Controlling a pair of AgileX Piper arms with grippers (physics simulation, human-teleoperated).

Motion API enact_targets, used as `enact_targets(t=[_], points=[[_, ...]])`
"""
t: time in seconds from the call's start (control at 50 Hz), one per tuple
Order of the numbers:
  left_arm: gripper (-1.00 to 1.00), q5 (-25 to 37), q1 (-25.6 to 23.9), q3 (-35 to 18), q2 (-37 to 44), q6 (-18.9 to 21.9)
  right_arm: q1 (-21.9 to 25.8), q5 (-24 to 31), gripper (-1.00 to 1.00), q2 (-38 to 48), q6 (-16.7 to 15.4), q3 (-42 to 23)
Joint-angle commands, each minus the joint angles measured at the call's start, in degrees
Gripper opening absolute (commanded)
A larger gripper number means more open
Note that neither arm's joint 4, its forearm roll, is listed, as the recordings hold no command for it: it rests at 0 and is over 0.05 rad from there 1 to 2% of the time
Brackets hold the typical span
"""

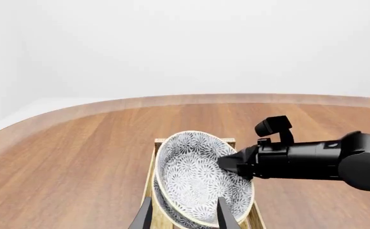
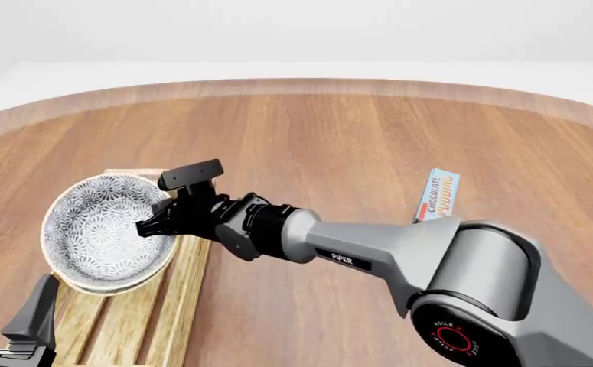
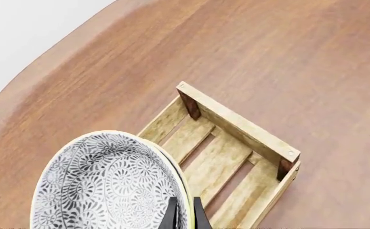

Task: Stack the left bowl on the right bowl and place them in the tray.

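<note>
Two grey-patterned bowls (image 2: 97,229) sit nested, one inside the other, over the far end of the pale-wood tray (image 2: 143,317). My right gripper (image 2: 156,222) reaches across from the right and is shut on the stack's rim. The right wrist view shows its fingertips (image 3: 183,213) pinching the rim of the bowls (image 3: 105,183) with the tray (image 3: 236,143) below. The stack looks tilted in the left wrist view (image 1: 197,176); I cannot tell whether it rests on the slats. My left gripper (image 2: 5,302) is open and empty at the tray's near end, fingers apart (image 1: 183,200).
A blue chocolate pudding box (image 2: 439,195) stands on the table just beyond the right arm. The right arm (image 2: 378,252) stretches across the table's middle. The table's straight far edge (image 2: 296,86) runs along the back.
</note>
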Motion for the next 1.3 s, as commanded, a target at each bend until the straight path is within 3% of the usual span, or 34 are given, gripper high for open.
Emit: enact_targets(t=[0.02, 0.54, 1.14, 1.16, 1.3], points=[[1.00, 0.0, 0.0, 0.0, 0.0, 0.0, 0.3, -0.5, -1.00, 0.3, 0.8, -0.7], [1.00, 0.0, 0.0, 0.0, 0.0, 0.0, 0.8, -0.7, -1.00, 3.4, 1.7, -1.4], [1.00, 0.0, 0.0, 0.0, 0.0, 0.0, 1.5, 2.5, -1.00, 7.2, 0.4, -4.7], [1.00, 0.0, 0.0, 0.0, 0.0, 0.0, 1.4, 2.8, 1.00, 7.0, -0.2, -4.7], [1.00, 0.0, 0.0, 0.0, 0.0, 0.0, 1.7, 2.8, 1.00, 6.8, -0.7, -4.6]])
